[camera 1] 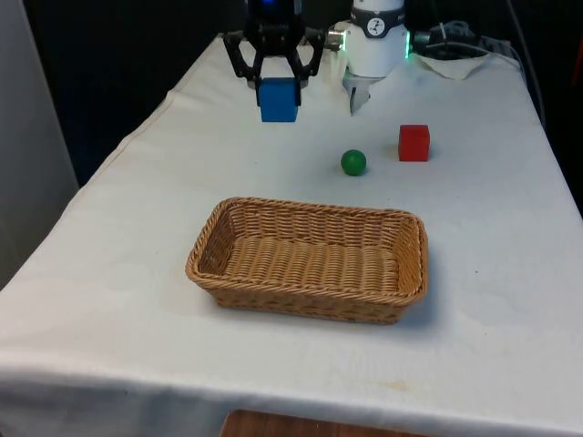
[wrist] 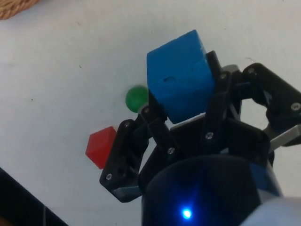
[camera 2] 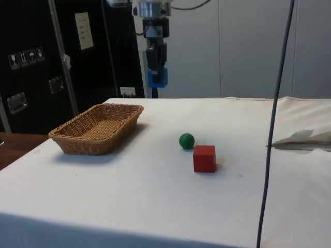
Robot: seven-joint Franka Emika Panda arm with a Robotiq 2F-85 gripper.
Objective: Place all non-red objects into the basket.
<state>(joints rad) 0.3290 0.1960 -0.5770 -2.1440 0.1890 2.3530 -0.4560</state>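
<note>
The gripper (camera 1: 278,91) hangs high above the white cloth (camera 1: 118,273) with its jaws clamped on a blue cube (camera 1: 278,99), one finger on each opposite face; the cube is carried clear of the table, most likely so it can pass over the rim of the wicker basket (camera 1: 205,238) before release; in the front view the basket lies toward 6 o'clock of the gripper, nearer the camera, and nothing is in it yet; its woven floor is bare. A green ball (camera 1: 353,162) rests on the cloth at about 1 o'clock of the basket, with a red cube (camera 1: 414,143) just beside it toward 2 o'clock, apart from it; the red cube should stay where it is, while the ball, judged by colour, is left to collect after the blue cube goes in.
</note>
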